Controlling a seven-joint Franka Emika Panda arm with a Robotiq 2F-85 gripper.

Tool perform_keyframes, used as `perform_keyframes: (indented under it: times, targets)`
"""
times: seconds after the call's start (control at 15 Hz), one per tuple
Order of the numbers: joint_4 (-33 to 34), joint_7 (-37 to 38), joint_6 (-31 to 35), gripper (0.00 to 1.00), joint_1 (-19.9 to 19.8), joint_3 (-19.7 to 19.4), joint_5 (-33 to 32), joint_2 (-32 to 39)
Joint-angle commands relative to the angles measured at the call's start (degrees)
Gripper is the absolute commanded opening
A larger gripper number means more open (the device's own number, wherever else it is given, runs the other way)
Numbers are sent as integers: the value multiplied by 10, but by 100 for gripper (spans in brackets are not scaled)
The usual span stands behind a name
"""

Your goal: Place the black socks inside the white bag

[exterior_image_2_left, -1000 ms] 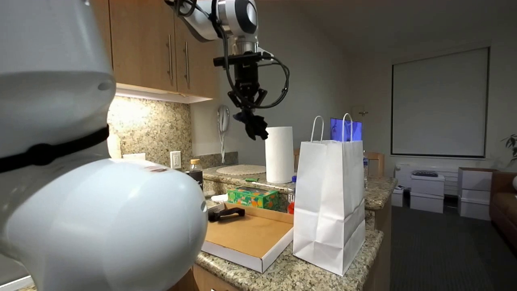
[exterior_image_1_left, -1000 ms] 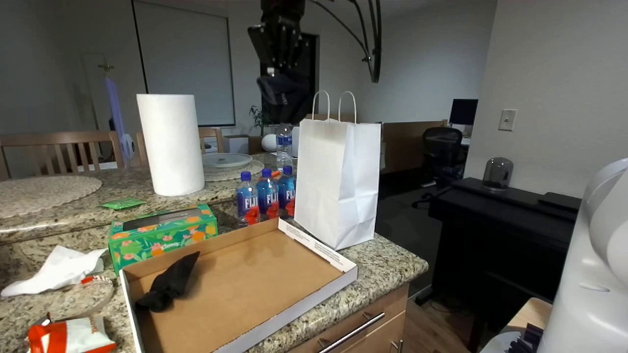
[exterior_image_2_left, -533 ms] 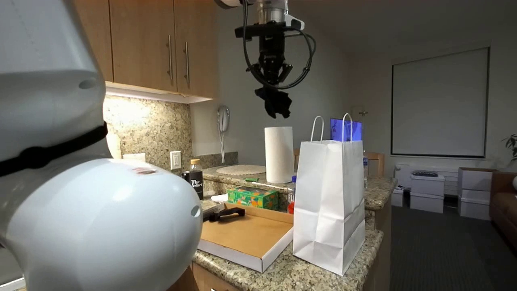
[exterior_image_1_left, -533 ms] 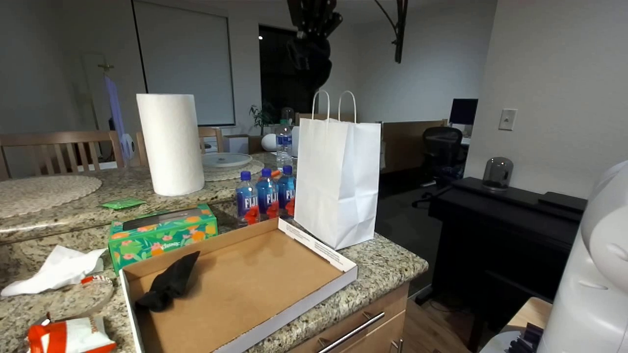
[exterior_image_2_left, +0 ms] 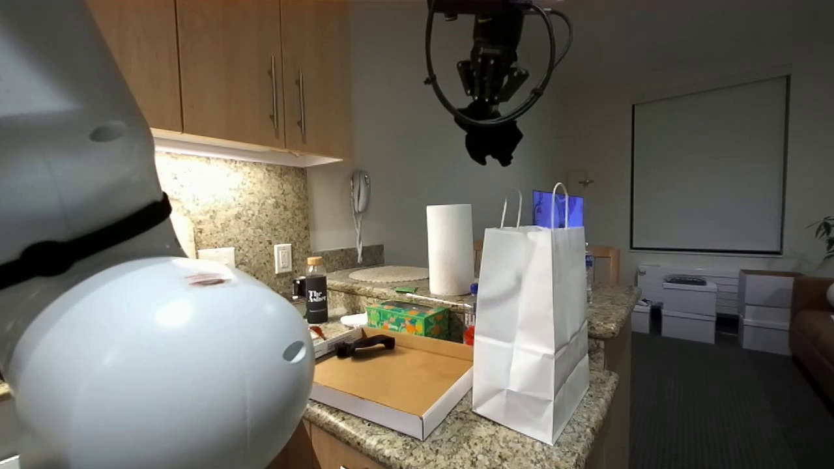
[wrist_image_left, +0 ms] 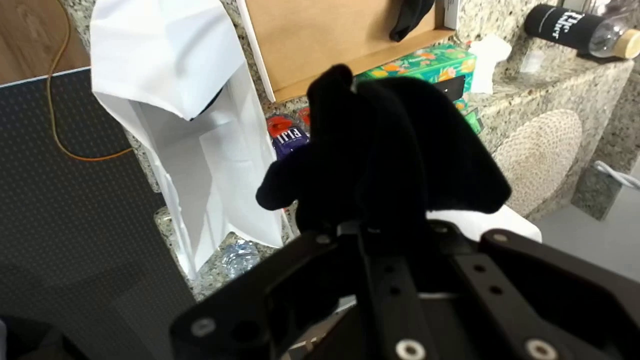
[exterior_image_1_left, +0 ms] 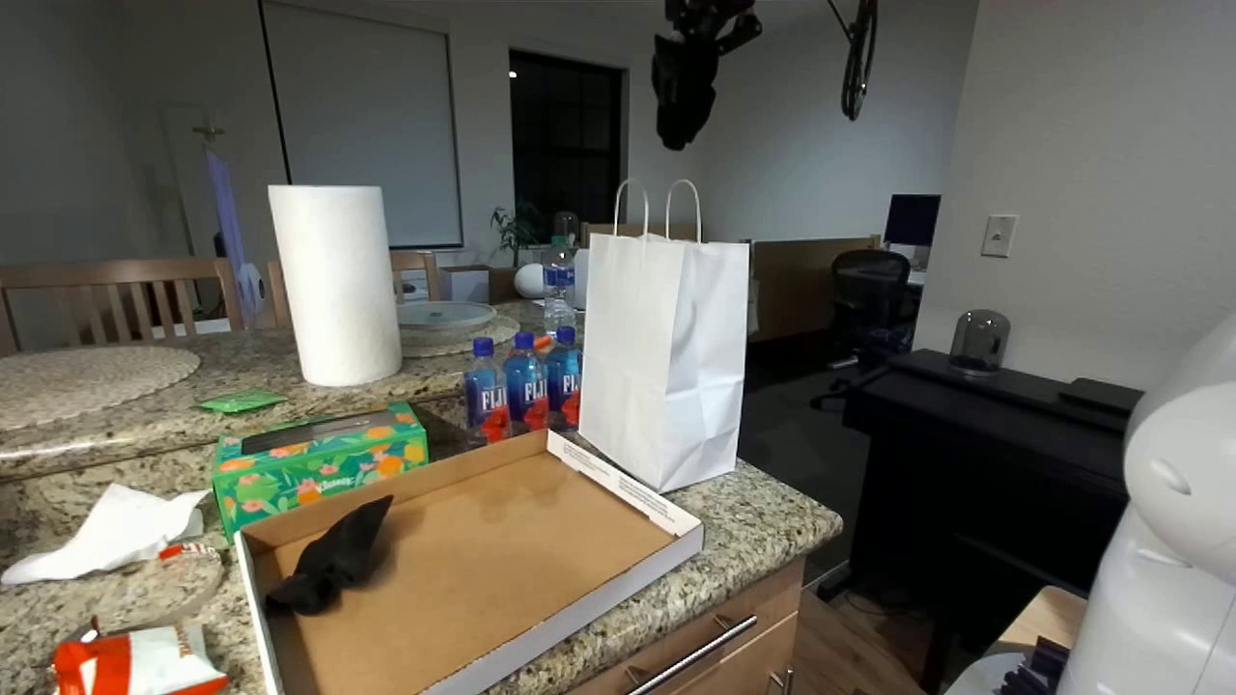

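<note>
Black fabric hung from the tool (wrist_image_left: 390, 230), whose jaws were clenched on one sock (wrist_image_left: 400, 145) — bunched and limp, its loose folds splayed out. In both exterior views that sock showed higher than the white bag (exterior_image_1_left: 666, 357) and apart from it; in the wrist view it lay to one side of the bag's mouth, so it probably had to shift before lowering. The bag stood upright on the counter (exterior_image_1_left: 763, 518), near the end edge and just beside one edge of the cardboard tray (exterior_image_1_left: 502, 550). Within the bag's mouth a dark sliver (wrist_image_left: 214, 101) showed under a fold of paper, too little to tell whether a sock was already inside. A second sock (exterior_image_1_left: 333, 560) lay in the tray by the opposite edge, near the corner closest to the tissue box (exterior_image_1_left: 323, 470).

By my judgement, the lift was done and the carry mostly so; the release was left — then a whole trip for the sock in the tray.
</note>
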Motion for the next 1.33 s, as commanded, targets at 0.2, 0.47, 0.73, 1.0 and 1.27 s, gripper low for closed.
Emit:
perform_keyframes:
  times: [0.2, 0.47, 0.73, 1.0, 1.27]
  targets:
    - [-47, -2, 14, 8, -24, -21, 52, 18]
    - [-61, -2, 13, 8, -27, -24, 67, 51]
    - [-68, 1, 11, 8, -36, -29, 79, 78]
    - [-73, 1, 11, 8, -49, -34, 93, 97]
    - [-73, 4, 17, 7, -58, -37, 110, 113]
